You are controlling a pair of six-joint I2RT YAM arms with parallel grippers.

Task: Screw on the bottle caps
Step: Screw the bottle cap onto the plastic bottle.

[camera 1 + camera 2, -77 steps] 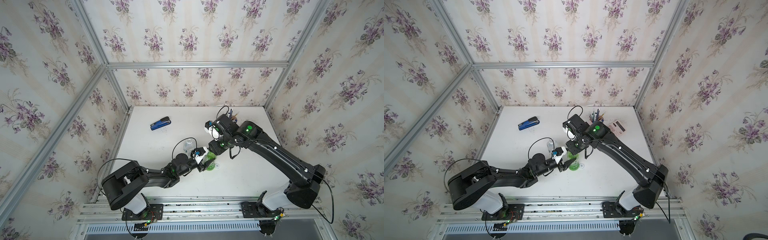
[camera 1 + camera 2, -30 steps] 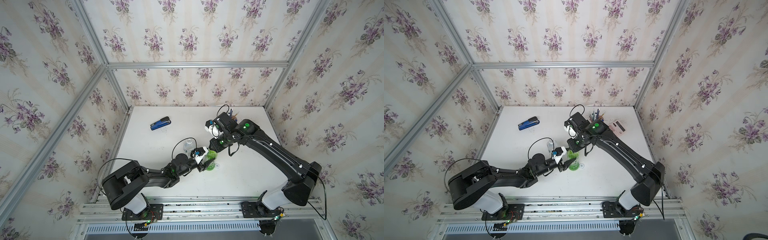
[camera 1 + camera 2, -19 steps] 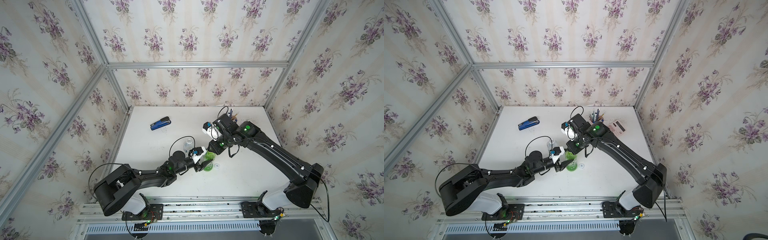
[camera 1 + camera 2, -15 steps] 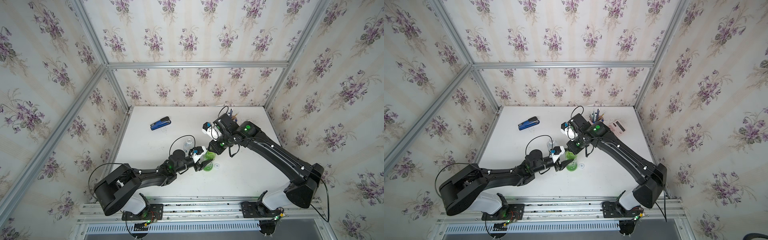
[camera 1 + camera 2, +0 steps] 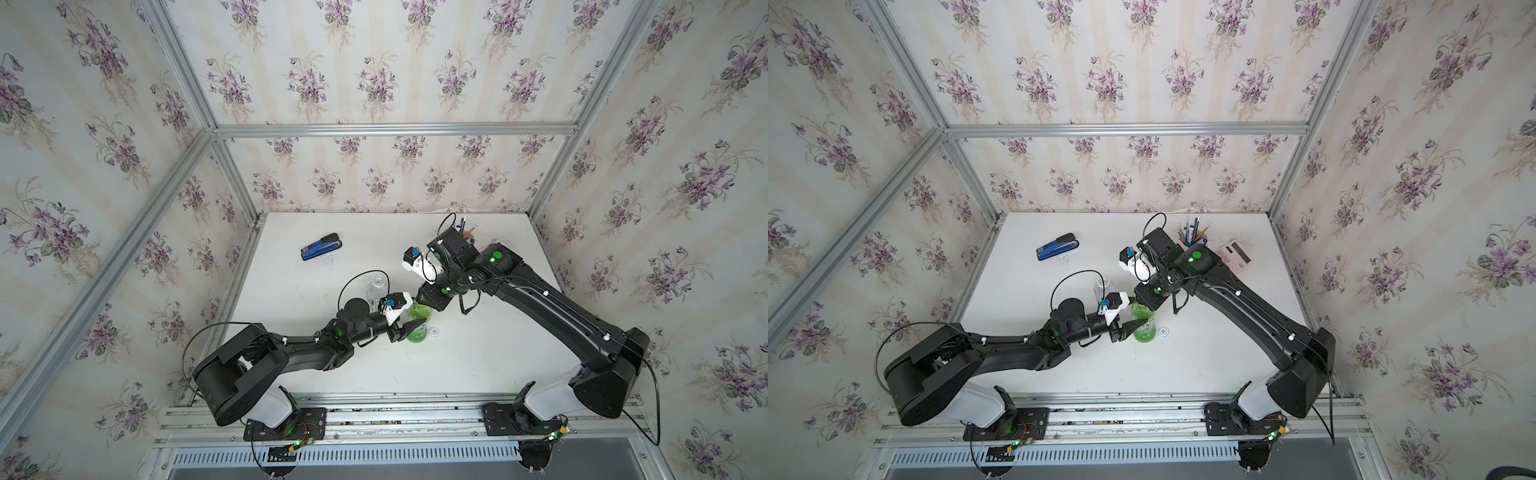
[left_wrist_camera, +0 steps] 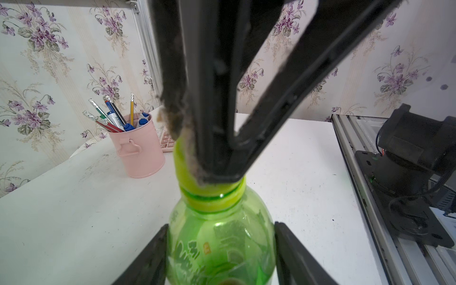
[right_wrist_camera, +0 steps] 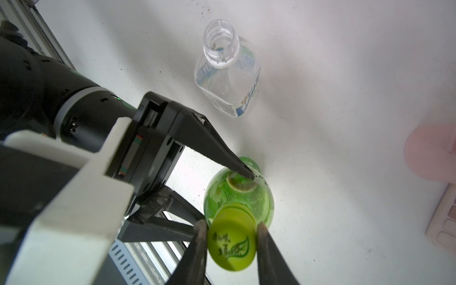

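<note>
Yellow-green cap [image 7: 232, 246] on green bottle [image 6: 222, 249], mid-table; left gripper [image 6: 219, 228] clamps bottle; right gripper [image 7: 230, 224] straddles cap, grip unclear.

Left arm [image 5: 291, 357] and right arm [image 5: 561, 316] meet at the green bottle [image 5: 417, 330] and its yellow-green cap [image 7: 232, 244]; clear bottle [image 5: 376, 288] just behind, white cap [image 5: 434, 331] beside. Pen cup [image 6: 140, 153] and calculator [image 5: 1235, 254] crowd the far right corner. The counter [image 5: 457, 370] lies open along its near strip.
</note>
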